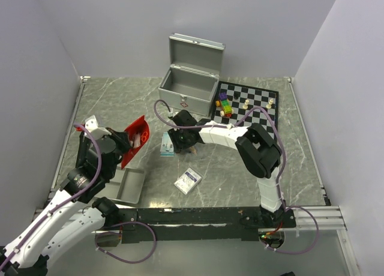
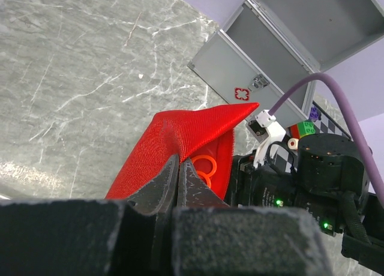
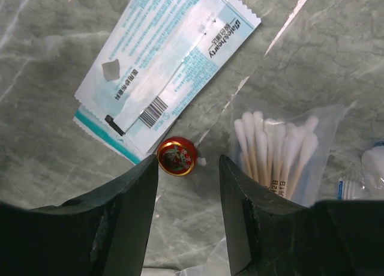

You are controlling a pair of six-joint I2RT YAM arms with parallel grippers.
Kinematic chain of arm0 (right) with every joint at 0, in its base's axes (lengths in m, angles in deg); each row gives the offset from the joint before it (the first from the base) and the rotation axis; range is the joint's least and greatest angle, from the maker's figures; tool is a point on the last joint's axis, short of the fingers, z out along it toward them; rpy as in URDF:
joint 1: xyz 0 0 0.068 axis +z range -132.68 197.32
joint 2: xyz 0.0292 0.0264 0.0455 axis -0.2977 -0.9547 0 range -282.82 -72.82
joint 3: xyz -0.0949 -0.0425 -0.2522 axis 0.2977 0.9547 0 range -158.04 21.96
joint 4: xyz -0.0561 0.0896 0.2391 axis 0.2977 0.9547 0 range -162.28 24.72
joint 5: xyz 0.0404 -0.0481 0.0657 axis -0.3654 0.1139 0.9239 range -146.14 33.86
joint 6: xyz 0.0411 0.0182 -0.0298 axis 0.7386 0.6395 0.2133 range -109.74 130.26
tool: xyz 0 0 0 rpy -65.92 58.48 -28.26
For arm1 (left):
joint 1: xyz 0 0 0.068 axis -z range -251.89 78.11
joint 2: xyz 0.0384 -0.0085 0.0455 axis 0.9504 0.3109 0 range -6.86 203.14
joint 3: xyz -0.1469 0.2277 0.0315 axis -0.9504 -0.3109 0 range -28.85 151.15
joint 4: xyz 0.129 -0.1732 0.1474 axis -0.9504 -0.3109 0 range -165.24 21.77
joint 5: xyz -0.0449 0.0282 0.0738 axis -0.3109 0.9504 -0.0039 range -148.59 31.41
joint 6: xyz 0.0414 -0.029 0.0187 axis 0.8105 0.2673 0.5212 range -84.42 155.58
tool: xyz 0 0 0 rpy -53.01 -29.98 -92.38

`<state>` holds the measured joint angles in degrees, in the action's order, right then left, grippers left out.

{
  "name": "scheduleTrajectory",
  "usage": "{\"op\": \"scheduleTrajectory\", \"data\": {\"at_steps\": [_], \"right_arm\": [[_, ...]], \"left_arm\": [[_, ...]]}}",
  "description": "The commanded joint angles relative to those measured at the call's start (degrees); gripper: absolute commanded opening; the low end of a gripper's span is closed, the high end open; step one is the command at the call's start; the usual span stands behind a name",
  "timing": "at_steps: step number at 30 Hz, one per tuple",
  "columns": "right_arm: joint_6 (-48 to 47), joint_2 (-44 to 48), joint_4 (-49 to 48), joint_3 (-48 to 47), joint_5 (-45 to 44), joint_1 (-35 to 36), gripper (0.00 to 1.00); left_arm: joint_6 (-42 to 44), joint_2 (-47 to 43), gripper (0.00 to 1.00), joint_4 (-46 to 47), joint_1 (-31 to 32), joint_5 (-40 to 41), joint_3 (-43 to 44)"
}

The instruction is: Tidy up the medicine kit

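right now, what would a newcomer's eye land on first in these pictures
The bright red fabric pouch jumps out on the left, pinched in the shut left tool. At the back centre the boxy silver metal case stands with its lid open, a black-and-white chessboard to its right. Below the open right tool a small round red tin lies near a clear bag of cotton swabs.

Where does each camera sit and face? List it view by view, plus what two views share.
Top external: above and behind the bases, looking down on the table, both arms visible.
Left wrist: on the left arm, past the left gripper, shut on the red pouch, toward the medicine kit.
Right wrist: looking down through the open right gripper at a red tin, cotton swabs.
Shared: top and left wrist both show pouch and kit.
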<state>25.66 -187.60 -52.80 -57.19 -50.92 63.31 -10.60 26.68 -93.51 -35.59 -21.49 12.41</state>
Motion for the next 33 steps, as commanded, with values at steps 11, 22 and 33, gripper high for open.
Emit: {"op": "scheduleTrajectory", "data": {"at_steps": [11,22,33], "right_arm": [[-1.5,-4.7,4.1,-6.4,-5.1,2.5,0.51],[-2.0,-6.9,6.1,-6.2,-10.2,3.8,0.41],[-0.9,-1.6,5.0,-2.2,-10.1,4.0,0.21]], "left_arm": [[-0.5,-2.8,0.01,-1.1,-0.1,2.4,-0.1],[-0.4,-3.5,0.01,-1.4,-0.1,2.5,-0.2],[-0.7,-2.9,0.01,-0.5,-0.1,1.4,-0.7]]}}
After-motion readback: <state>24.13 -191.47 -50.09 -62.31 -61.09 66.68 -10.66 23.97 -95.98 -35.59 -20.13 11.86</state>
